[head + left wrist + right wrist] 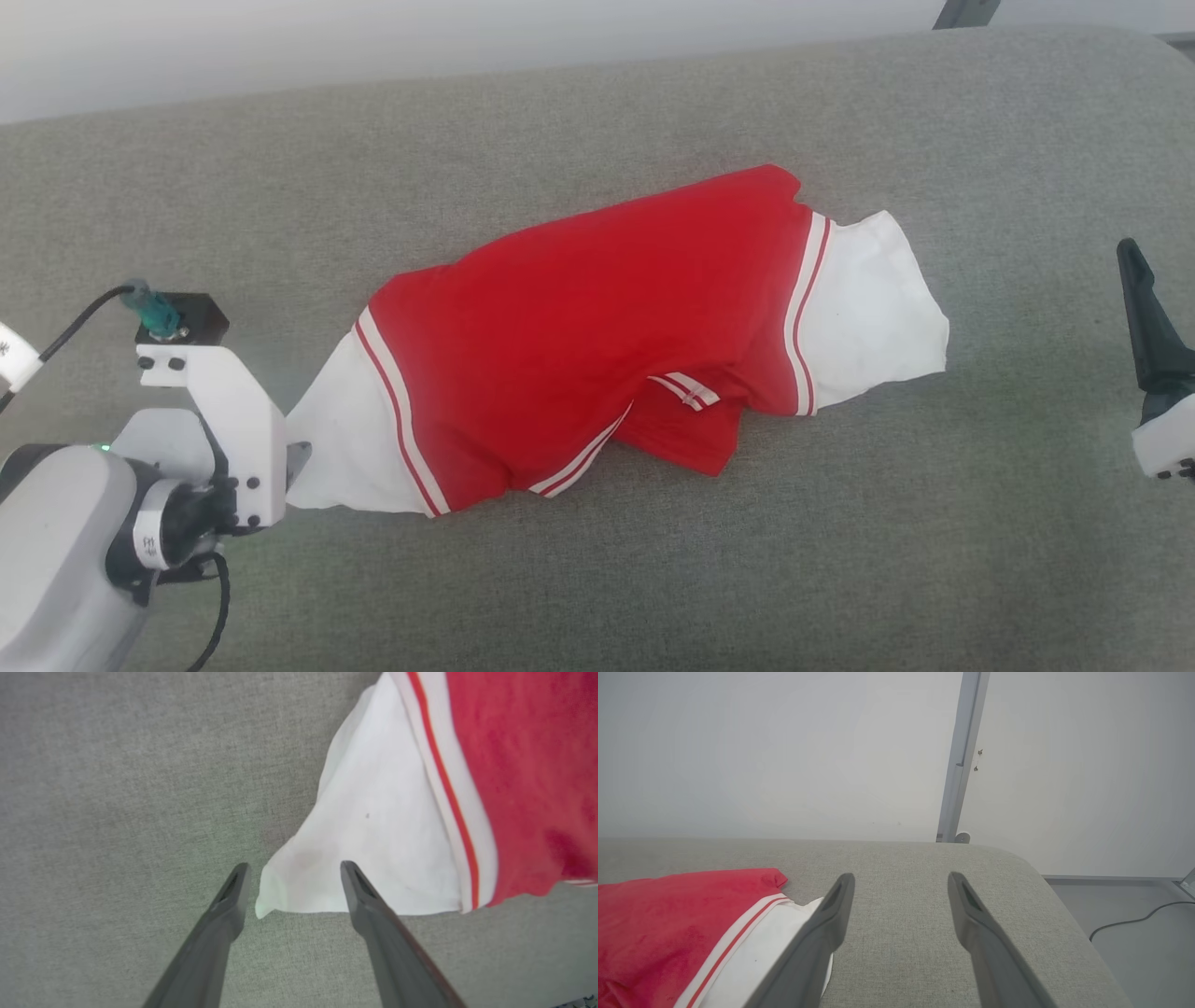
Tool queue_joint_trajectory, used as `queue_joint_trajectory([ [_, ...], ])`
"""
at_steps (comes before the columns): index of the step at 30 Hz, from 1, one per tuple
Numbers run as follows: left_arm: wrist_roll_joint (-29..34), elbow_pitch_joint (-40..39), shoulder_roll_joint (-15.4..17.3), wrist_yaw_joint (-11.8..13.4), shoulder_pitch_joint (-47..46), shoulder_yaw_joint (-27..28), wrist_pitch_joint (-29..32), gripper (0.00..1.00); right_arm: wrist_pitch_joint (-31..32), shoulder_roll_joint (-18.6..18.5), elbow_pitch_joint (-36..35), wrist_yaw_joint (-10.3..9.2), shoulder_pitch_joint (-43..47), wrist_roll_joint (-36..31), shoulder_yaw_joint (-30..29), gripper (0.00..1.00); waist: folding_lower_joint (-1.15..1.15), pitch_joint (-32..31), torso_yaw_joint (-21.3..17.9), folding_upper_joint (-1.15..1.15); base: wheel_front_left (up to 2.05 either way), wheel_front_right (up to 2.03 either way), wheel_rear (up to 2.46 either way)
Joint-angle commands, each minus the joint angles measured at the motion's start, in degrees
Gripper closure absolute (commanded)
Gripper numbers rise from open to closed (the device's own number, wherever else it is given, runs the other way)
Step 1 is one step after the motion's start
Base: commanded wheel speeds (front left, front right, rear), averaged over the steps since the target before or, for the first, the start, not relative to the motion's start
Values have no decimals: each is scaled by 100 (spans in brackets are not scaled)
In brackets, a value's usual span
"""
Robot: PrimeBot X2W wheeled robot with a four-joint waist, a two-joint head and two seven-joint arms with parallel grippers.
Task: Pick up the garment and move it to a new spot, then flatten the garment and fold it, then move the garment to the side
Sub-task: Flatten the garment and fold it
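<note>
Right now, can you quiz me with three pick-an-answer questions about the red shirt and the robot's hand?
1. Where does the garment lie?
A. on the floor
B. on the grey padded surface
C. in a basket

2. What colour are its sleeves?
A. blue
B. black
C. white

3. How is the left gripper?
A. open
B. shut on a sleeve
C. shut on nothing

Answers:
1 B, because grey fabric shows all around the garment.
2 C, because both ends beyond the red body are white.
3 A, because its two fingers stand apart at a sleeve's corner.
</note>
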Motion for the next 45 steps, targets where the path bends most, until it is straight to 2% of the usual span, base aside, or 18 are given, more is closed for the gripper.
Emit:
queue_joint_trajectory([
  [1,25,33,0,-29,-64,-19,38,0,13,-16,-27,-1,29,-4,9,0,0,4,-6,0,0,0,0],
  [10,55,613,-150,166,-286,-299,568,0,135,-72,-176,-2,37,61,3,0,0,160,-80,0,0,0,0],
  [14,10,914,-337,131,-293,-340,466,0,198,-109,-229,-1,22,100,21,0,0,263,-88,0,0,0,0],
  [15,-53,990,-425,122,-284,-321,430,16,217,-121,-237,-2,22,134,26,0,0,289,-82,0,0,0,0],
  [16,-113,1040,-483,20,-264,-353,430,80,268,-128,-240,-1,17,181,49,0,0,310,-76,0,0,0,0],
  [17,-155,1110,-535,-16,-256,-370,457,100,329,-159,-254,-2,24,216,106,0,0,333,-65,0,0,0,0],
  [21,-149,1181,-664,-227,-379,-433,347,100,847,-455,-317,-1,-6,723,610,0,0,454,61,0,0,0,0],
  [25,-75,1185,-863,-313,-622,-506,234,100,1396,-829,-272,-1,-188,1197,1066,0,0,572,243,0,0,0,0],
  [31,31,1159,-1166,-467,-970,-665,44,100,2098,-1262,146,-1,-681,1655,1684,0,0,760,562,0,0,0,0],
  [36,122,1262,-1399,-568,-1174,-815,-39,100,2788,-1391,730,-1,-1104,1992,2185,0,0,876,789,0,0,0,0],
  [41,140,1457,-1563,-662,-1311,-879,-168,100,3423,-1343,1331,-1,-1451,2141,2734,0,0,911,931,0,0,0,0],
  [42,143,1509,-1590,-676,-1327,-881,-198,100,3508,-1349,1427,-2,-1489,2135,2849,58,0,901,948,0,0,0,0],
  [43,143,1509,-1590,-676,-1327,-881,-198,100,3508,-1349,1427,-2,-1489,2135,2849,58,0,901,948,0,0,0,0],
  [44,146,1565,-1604,-690,-1353,-884,-226,100,3534,-1360,1481,-5,-1548,2119,2946,100,0,889,964,0,0,0,0],
  [45,138,1615,-1606,-705,-1387,-877,-235,100,3556,-1391,1516,-4,-1623,2094,3048,100,0,868,977,0,0,0,0],
])
